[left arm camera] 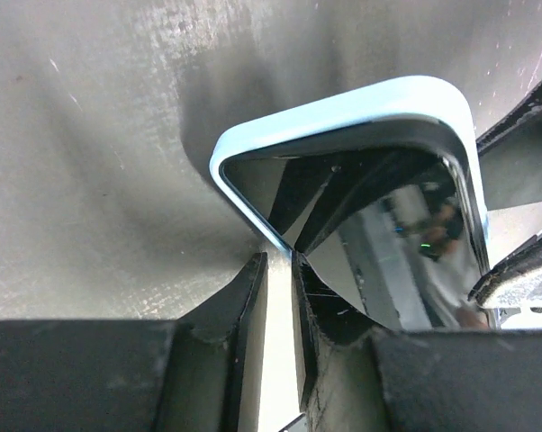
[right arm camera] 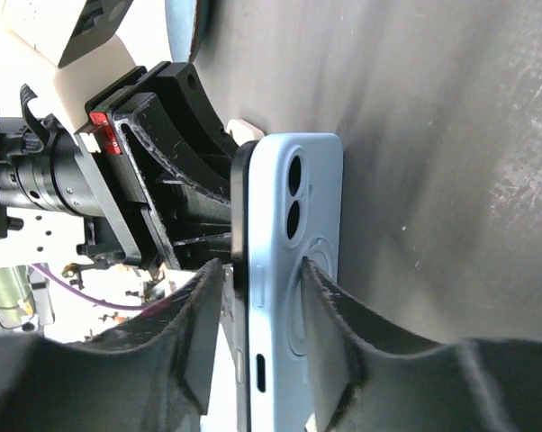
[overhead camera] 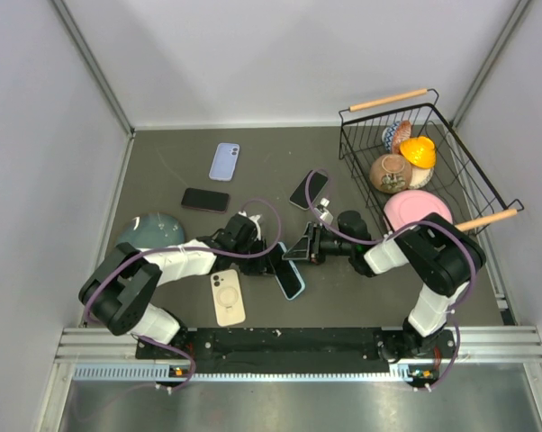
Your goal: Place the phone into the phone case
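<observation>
Top external view: we record the phone case (overhead camera: pixel 294 283), pale blue, with the phone (overhead camera: pixel 287 268) seated in it screen-up. It is between the two hands at the middle of the surface (overhead camera: pixel 172 171), its long axis running near to far and slanting left at the far end. The left hand (overhead camera: pixel 264 256) reaches in from the left and the right hand (overhead camera: pixel 305 245) from the right, both forearms low. Left wrist view alone gives us the glossy screen, a rounded corner casting shadow below it, and the left fingers nearly together, nipping the case's rim. Right wrist view alone gives us the case's back and twin lens cut-outs, the lens end pointing toward the left hand. The right hand, rolled on its side, is closing with one finger over the screen face and one under the back.
</observation>
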Tool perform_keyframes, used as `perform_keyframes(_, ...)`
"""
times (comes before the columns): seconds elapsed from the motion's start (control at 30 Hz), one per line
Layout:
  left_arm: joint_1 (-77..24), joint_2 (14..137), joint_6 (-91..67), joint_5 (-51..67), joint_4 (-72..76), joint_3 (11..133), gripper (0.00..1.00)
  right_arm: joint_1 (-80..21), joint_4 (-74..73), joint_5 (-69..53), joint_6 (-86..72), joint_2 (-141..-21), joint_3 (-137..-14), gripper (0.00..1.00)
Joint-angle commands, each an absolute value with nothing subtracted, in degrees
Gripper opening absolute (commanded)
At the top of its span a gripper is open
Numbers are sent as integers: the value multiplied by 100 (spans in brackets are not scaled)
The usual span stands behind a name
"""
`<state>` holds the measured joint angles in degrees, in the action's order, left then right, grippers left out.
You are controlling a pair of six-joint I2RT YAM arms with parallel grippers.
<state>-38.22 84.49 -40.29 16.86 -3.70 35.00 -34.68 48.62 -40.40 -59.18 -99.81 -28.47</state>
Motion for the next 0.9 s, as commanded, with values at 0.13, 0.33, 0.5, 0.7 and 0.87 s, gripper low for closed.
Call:
perform_keyframes(0.13, -3867, 8306, -3894, 1600, -387, 3428, 23, -3428, 4862, -4157, -5634, -9686, -2874, 19)
perform_keyframes(0.33, -3867, 8314, -3885, 1626, -308, 3428, 24, -3436, 4000, -4157, -5089, -9466, -3084, 10)
perform_keyframes(0.5, -3876, 8341, -3902, 1652, -272, 3445, 24, -3445, 3402, -4245, -4799, -9360, -3243, 30)
perform_keyframes(0.7, -3867, 8385, -3867, 1679, -308, 3533, 24, -3437, 2929, -4324, -4571, -9387, -3392, 31)
perform_keyframes(0.87, -3867, 8376, -3885, 1687, -308, 3560, 25, -3506, 2102, -4044, -4061, -9264, -3621, 23)
